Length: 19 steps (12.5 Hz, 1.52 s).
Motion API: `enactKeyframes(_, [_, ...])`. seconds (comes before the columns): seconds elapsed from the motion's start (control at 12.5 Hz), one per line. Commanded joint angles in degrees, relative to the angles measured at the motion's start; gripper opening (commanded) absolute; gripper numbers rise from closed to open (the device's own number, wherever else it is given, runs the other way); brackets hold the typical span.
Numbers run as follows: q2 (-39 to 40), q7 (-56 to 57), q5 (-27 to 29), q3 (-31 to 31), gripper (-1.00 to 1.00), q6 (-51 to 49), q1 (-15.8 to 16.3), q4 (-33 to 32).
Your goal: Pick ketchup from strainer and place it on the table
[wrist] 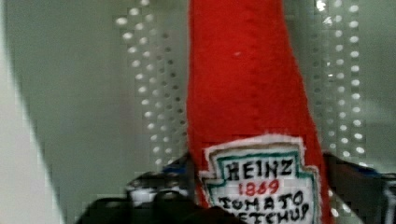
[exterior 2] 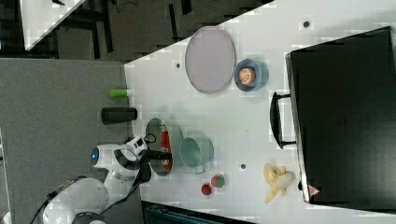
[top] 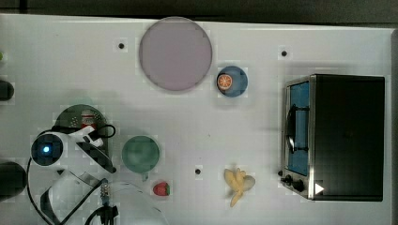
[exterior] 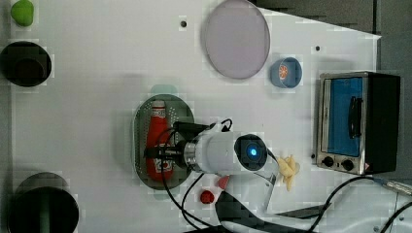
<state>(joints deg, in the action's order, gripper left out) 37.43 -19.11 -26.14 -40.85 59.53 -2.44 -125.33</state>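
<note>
The red ketchup (exterior: 156, 127) bottle lies lengthwise in the pale green strainer (exterior: 140, 121), cap toward the left view's top. In the wrist view the ketchup (wrist: 247, 93) shows its white Heinz label over the strainer's perforated bottom (wrist: 144, 93). My gripper (exterior: 158, 151) reaches down across the bottle's label end, and its dark fingers (wrist: 159, 184) press against both sides of the label. In the top view the ketchup (top: 88, 119) peeks out beside the arm, inside the strainer (top: 70, 117) on the white table (top: 211, 131).
A round green cup (top: 141, 153) stands close beside the strainer, a strawberry (top: 161, 189) below it. Further off are bananas (top: 238, 184), a toaster oven (top: 338, 136), a grey plate (top: 175, 53) and a blue bowl with an orange slice (top: 232, 81). Dark cylinders (exterior: 25, 63) stand at the table's edge.
</note>
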Motion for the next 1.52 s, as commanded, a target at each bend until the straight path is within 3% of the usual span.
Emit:
enactKeyframes(0.08, [-0.2, -2.9, -1.4, 0.2, 0.21, 0.4, 2.0, 2.1])
enactKeyframes(0.64, [-6.0, -2.9, -1.0, -4.5, 0.19, -2.9, 0.0, 2.0])
enactKeyframes(0.88, [-13.5, -2.9, 5.5, -9.4, 0.19, -10.4, -2.9, 4.1])
enactKeyframes(1.2, [-19.5, 2.0, 19.3, -11.0, 0.19, -25.7, -5.6, 12.0])
enactKeyframes(1.52, [-19.7, 7.8, 20.1, -8.3, 0.19, -37.4, -9.4, 23.0])
